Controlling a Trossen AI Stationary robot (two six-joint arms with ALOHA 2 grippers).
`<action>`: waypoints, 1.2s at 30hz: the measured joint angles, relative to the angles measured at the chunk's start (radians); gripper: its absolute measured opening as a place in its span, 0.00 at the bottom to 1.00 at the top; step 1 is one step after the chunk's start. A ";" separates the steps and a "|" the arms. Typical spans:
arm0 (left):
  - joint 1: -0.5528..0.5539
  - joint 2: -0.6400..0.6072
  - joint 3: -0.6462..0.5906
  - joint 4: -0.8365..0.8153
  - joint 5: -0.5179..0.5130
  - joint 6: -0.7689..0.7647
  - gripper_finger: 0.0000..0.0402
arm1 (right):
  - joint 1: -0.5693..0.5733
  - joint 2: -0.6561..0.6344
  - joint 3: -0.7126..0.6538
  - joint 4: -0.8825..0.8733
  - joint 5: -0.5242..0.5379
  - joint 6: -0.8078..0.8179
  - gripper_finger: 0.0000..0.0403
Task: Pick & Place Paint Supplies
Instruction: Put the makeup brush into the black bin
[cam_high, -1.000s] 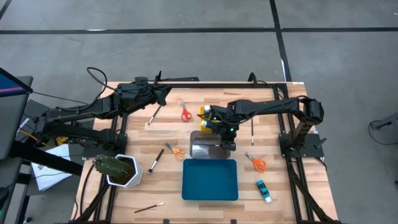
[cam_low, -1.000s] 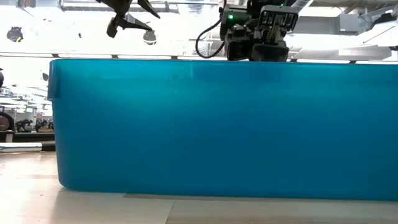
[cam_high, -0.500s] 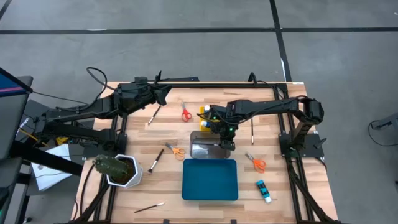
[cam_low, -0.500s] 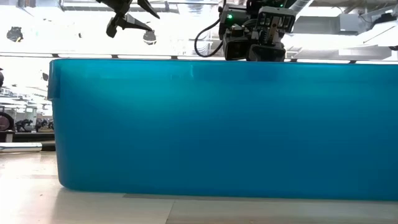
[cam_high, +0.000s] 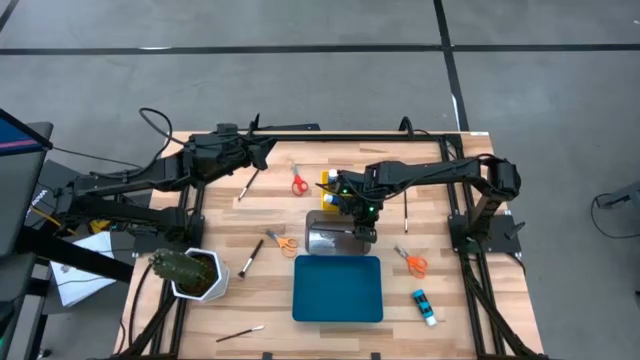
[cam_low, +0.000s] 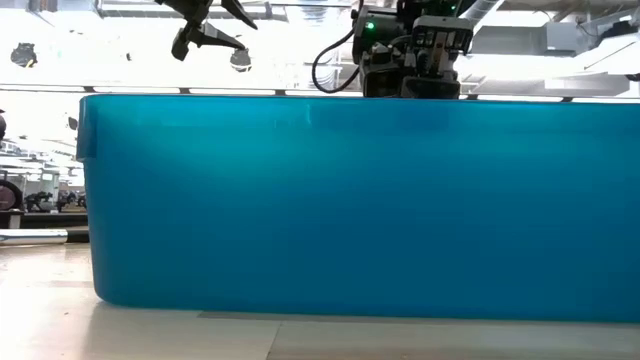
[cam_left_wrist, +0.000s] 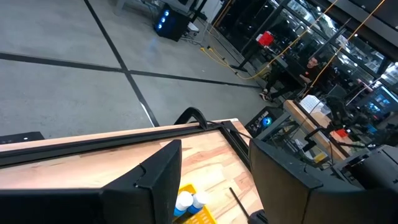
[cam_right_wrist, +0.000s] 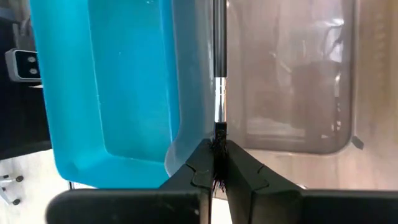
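The right pincer (cam_high: 365, 232) hangs above the clear tray (cam_high: 328, 240), its two fingers pressed together on a thin dark-handled paintbrush (cam_right_wrist: 219, 74). The bristle end sits pinched between the fingertips (cam_right_wrist: 202, 163), and the handle runs straight out ahead of them, over the edge where the clear tray meets the blue tray (cam_high: 338, 289). The blue tray lies just past the clear one, on the near side of the table (cam_high: 270, 205).

Behind the right pincer, close by its wrist, a yellow tray (cam_high: 327, 184) holds blue bottles (cam_left_wrist: 184, 202) with white caps. Red-handled scissors (cam_high: 298, 183) lie just beside that tray.

The left pincer (cam_high: 262, 152) waits at the table's far edge with its fingers apart and nothing between them; another paintbrush (cam_high: 248, 183) lies on the wood on its near side.
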 joint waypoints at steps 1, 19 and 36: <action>0.000 0.000 0.000 0.000 0.000 0.000 0.45 | 0.001 0.000 0.000 -0.004 0.010 0.008 0.03; 0.000 0.000 0.000 0.000 0.000 0.001 0.45 | 0.018 0.000 0.000 0.001 0.047 0.031 0.08; 0.000 0.000 0.000 0.000 0.000 0.027 0.45 | 0.015 0.000 0.000 0.017 0.047 0.057 0.22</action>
